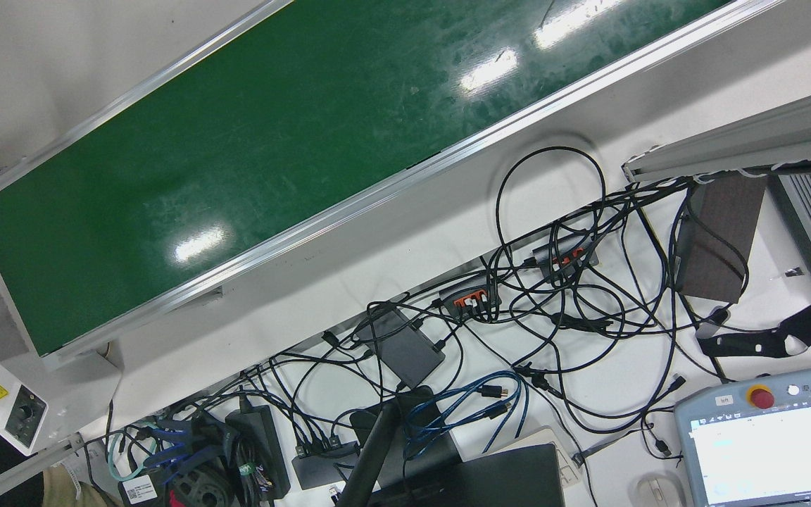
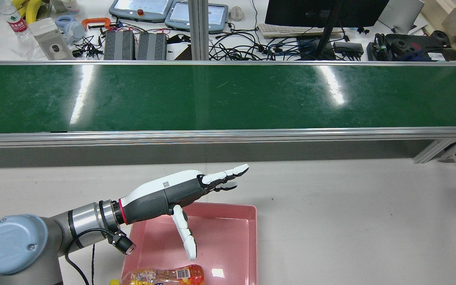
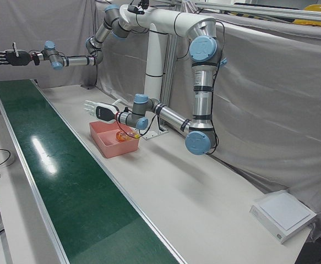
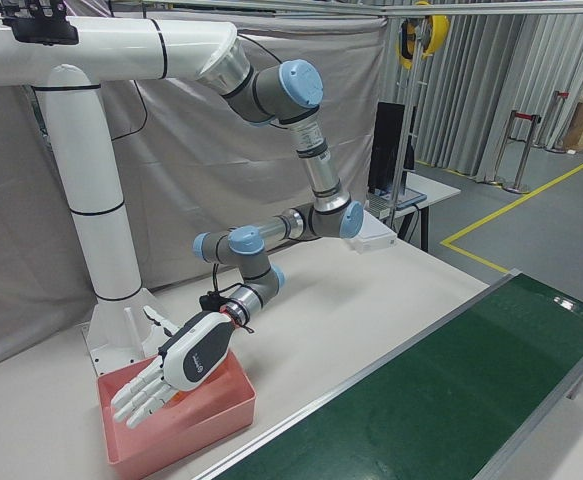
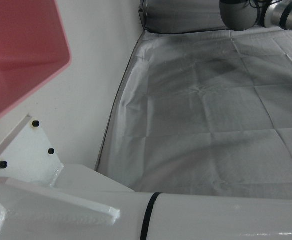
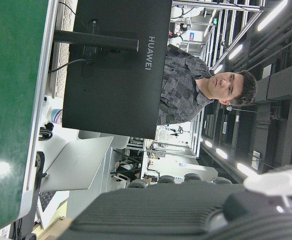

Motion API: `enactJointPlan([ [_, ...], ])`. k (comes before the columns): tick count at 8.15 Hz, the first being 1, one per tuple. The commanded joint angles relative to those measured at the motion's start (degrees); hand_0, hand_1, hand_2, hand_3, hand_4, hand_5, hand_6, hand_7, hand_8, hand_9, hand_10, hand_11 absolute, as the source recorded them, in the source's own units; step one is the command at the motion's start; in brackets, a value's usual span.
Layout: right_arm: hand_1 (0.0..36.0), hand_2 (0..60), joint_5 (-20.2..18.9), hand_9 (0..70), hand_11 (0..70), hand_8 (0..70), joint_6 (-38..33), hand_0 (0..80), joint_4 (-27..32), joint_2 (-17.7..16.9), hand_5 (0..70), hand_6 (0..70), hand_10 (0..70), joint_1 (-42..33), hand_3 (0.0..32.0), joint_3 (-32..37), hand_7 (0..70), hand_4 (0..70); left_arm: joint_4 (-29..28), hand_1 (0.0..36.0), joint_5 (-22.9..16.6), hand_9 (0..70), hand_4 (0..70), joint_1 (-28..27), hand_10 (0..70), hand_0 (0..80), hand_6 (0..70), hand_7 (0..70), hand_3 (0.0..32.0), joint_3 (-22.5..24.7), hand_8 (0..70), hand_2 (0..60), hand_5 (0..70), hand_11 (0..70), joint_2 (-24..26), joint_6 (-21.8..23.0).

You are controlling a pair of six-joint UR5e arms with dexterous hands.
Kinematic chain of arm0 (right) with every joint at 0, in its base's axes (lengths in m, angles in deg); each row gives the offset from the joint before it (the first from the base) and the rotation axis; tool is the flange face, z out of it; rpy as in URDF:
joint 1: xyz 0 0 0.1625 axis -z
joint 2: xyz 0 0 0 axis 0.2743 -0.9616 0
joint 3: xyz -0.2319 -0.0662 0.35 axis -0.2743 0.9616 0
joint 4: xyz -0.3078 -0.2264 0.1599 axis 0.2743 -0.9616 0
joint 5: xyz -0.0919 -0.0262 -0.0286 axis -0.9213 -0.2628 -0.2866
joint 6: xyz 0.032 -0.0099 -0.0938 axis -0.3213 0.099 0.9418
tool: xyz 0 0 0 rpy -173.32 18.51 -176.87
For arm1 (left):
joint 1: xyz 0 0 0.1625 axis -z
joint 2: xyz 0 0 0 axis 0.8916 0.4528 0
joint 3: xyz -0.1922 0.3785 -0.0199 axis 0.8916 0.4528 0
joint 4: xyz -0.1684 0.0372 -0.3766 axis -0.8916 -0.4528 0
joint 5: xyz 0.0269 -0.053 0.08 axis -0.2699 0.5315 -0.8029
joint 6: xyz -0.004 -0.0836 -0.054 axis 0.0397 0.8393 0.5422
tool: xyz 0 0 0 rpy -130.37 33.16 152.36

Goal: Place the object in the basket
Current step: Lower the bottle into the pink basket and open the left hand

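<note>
A pink basket sits on the white table close to the left arm's base, also seen in the left-front view and right-front view. An orange and yellow bottle lies inside it at the near end. My left hand hovers open above the basket, fingers stretched toward the belt and holding nothing. My right hand, dark, is held high far off over the belt's end, with fingers spread and nothing in it.
The long green conveyor belt runs across in front of the basket. Beyond it are a monitor, tangled cables and teach pendants. A person shows behind the monitor in the right hand view. A white box lies at the table's end.
</note>
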Motion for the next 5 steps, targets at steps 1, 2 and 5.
enactJointPlan([
  [1,0.0,0.0,0.0,0.0,0.0,0.0,0.0,0.0,0.0,0.0,0.0,0.0,0.0,0.0,0.0,0.0,0.0,0.0,2.2,7.3,-0.1,0.0,5.3,7.3,5.3,53.2,1.7,1.5,0.0,2.9,0.0,0.0,3.0,9.4,0.0,0.6],
  [2,0.0,0.0,0.0,0.0,0.0,0.0,0.0,0.0,0.0,0.0,0.0,0.0,0.0,0.0,0.0,0.0,0.0,0.0,4.5,7.2,-0.1,0.2,4.9,11.2,5.0,52.5,1.8,1.6,0.0,5.1,0.0,0.0,3.6,8.9,0.0,0.7],
  [5,0.0,0.0,0.0,0.0,0.0,0.0,0.0,0.0,0.0,0.0,0.0,0.0,0.0,0.0,0.0,0.0,0.0,0.0,9.2,8.0,0.0,0.6,5.4,21.8,5.2,53.5,2.2,1.7,0.0,6.4,0.0,0.0,5.5,9.2,0.0,1.9],
])
